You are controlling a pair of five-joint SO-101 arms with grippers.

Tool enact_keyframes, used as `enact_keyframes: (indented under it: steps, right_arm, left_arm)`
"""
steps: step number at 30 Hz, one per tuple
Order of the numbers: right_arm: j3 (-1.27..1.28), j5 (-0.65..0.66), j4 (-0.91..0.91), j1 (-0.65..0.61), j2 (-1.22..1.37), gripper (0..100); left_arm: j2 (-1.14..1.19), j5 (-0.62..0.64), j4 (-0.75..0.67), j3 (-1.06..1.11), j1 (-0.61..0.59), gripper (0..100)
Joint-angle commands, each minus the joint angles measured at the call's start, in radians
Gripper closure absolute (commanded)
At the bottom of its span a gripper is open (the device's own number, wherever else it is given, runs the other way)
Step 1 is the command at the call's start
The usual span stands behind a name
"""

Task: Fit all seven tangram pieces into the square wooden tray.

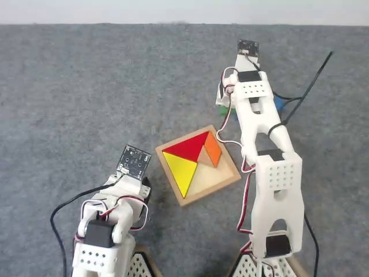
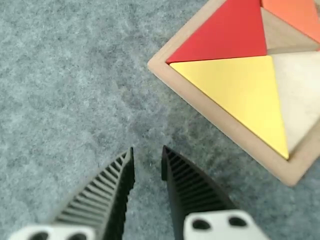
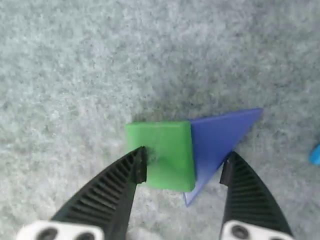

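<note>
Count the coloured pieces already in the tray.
3. The red triangle lies along the tray's far-left edge, the yellow triangle along its near-left edge, the orange piece along the far-right edge. A tan patch beside the orange one may be an unpainted piece.

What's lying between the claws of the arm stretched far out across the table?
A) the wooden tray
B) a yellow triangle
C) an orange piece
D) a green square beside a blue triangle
D: the right wrist view shows the right gripper open over a green square with a blue triangle right beside it.
</note>
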Motion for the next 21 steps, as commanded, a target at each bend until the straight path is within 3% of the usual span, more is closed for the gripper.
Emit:
enact_keyframes:
  steps: [1,7,21]
  right_arm:
    - [-0.018,0.028,0.054,-0.045,-0.067,75.8]
    - [-0.014,0.250,0.061,-0.125,-0.082,75.8]
    - [-0.020,0.259,0.031,-0.104,-0.001,76.0]
  left_arm:
    - [-0.002,0.006,0.005,-0.007,0.002,91]
    - [-0.002,0.006,0.005,-0.007,0.002,91]
    - [-0.002,0.006,0.005,-0.007,0.002,91]
